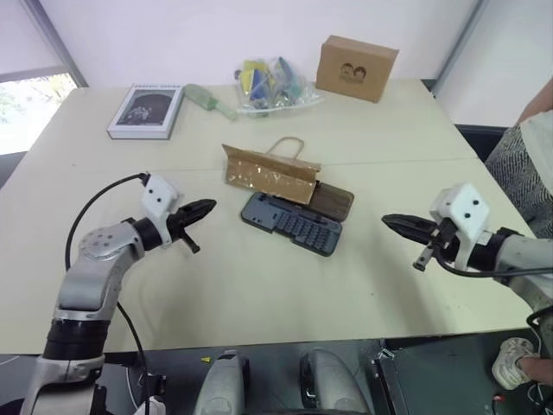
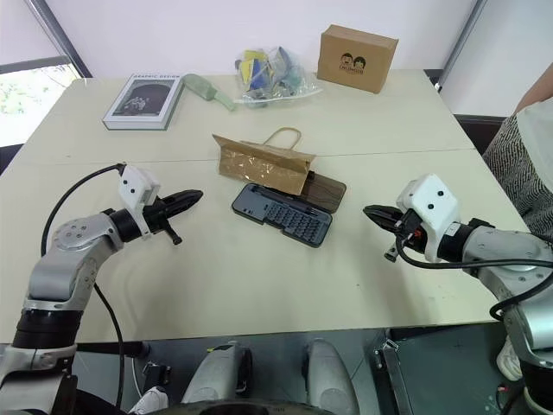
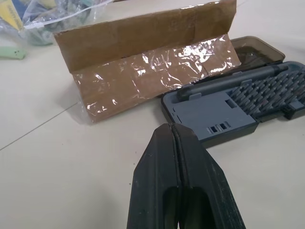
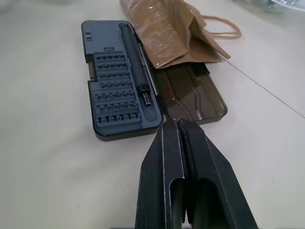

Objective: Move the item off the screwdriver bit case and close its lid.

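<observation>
Kraft bag [image 1: 268, 177] lies across the open case's [image 1: 289, 221] lid [image 1: 333, 200], midway between closed, empty left gripper [image 1: 210, 207] and right gripper [image 1: 388, 221]

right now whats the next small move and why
Probably open the right claw and reach toward the case lid under the creased brown kraft paper bag. The bag lies on the smoky-brown plastic lid of the open blue-grey bit case, so the lid likely cannot fold shut yet. Both claws, left and right, look shut and hover clear of everything.
</observation>
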Robot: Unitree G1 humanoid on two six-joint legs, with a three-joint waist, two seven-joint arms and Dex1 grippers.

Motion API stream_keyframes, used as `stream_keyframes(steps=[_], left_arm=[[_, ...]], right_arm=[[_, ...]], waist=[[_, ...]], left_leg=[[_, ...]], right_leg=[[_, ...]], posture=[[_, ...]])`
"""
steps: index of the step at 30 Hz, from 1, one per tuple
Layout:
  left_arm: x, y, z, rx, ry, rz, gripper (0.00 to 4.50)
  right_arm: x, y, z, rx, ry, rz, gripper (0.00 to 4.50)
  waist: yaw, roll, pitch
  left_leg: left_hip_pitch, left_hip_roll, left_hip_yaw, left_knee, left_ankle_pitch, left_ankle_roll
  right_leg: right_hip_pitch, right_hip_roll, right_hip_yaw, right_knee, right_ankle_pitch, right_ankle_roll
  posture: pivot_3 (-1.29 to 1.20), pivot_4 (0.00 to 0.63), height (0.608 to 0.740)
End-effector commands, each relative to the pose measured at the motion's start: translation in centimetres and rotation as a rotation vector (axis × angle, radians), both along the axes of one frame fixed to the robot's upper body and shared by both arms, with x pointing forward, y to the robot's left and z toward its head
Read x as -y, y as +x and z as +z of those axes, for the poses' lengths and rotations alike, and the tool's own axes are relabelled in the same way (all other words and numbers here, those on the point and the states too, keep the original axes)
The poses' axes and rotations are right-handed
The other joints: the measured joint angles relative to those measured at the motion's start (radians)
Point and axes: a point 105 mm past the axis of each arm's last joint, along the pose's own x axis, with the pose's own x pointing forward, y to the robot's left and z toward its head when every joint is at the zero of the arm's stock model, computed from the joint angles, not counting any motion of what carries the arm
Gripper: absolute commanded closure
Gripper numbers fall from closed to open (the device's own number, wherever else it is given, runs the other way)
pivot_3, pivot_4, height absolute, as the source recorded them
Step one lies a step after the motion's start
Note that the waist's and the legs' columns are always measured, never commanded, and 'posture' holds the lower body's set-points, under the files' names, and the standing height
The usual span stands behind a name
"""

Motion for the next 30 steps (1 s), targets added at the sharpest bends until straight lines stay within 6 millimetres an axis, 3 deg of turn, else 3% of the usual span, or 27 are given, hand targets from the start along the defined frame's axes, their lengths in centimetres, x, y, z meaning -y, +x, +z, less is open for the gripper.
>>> stream_keyframes(steps=[1, 7, 11, 16, 22, 30], left_arm=[[0.4, -0.1, 0.9, 0.036, 0.005, -0.016, 4.5], [0.5, 0.2, 0.9, 0.039, 0.008, -0.017, 4.5], [0.5, 0.2, 0.9, 0.042, 0.01, -0.018, 4.5], [0.7, 0.6, 1.0, 0.049, 0.004, -0.013, 4.5], [0.9, 1.1, 1.4, 0.075, 0.003, 0.008, 4.5], [0.8, 1.0, 1.5, 0.088, 0.019, 0.026, 4.5]], right_arm=[[-0.1, 0.1, 0.8, 0.025, 0.024, 0.003, 3.16], [-0.1, 0.7, 0.9, 0.049, 0.024, -0.02, 0.12], [-0.3, 1.3, 0.8, 0.051, 0.023, -0.019, 0.05], [-1.2, 4.5, 1.1, 0.152, 0.002, -0.019, 0.05], [-4.9, 9.6, 0.8, 0.198, 0.013, 0.064, 0.05], [-8.4, 12.0, 0.0, 0.203, 0.018, 0.15, 0.05]], waist=[[0.001, 0.0, 0.0], [-0.001, 0.0, 0.0], [-0.001, 0.0, 0.0], [-0.009, 0.0, 0.0], [-0.025, 0.0, 0.0], [-0.022, 0.0, 0.0]], left_leg=[[0.0, 0.0, 0.0, 0.0, 0.0, 0.0], [0.0, 0.0, 0.0, 0.0, 0.0, 0.0], [0.0, 0.0, 0.0, 0.0, 0.0, 0.0], [0.0, 0.0, 0.001, 0.0, 0.0, 0.0], [0.0, 0.0, 0.001, 0.0, 0.0, 0.0], [-0.001, 0.0, 0.001, 0.0, 0.0, 0.0]], right_leg=[[0.0, 0.0, 0.0, 0.0, 0.0, 0.0], [0.0, 0.0, 0.0, 0.0, 0.0, 0.0], [0.0, 0.0, 0.0, 0.0, 0.0, 0.0], [0.0, 0.0, 0.0, 0.0, 0.0, 0.0], [-0.002, 0.001, 0.001, 0.002, 0.0, 0.0], [-0.003, -0.001, 0.001, 0.002, 0.001, 0.0]], posture=[[0.0, 0.15, 0.74], [0.0, 0.15, 0.74], [0.0, 0.15, 0.74], [0.0, 0.15, 0.74], [0.0, 0.15, 0.74], [0.0, 0.15, 0.74]])
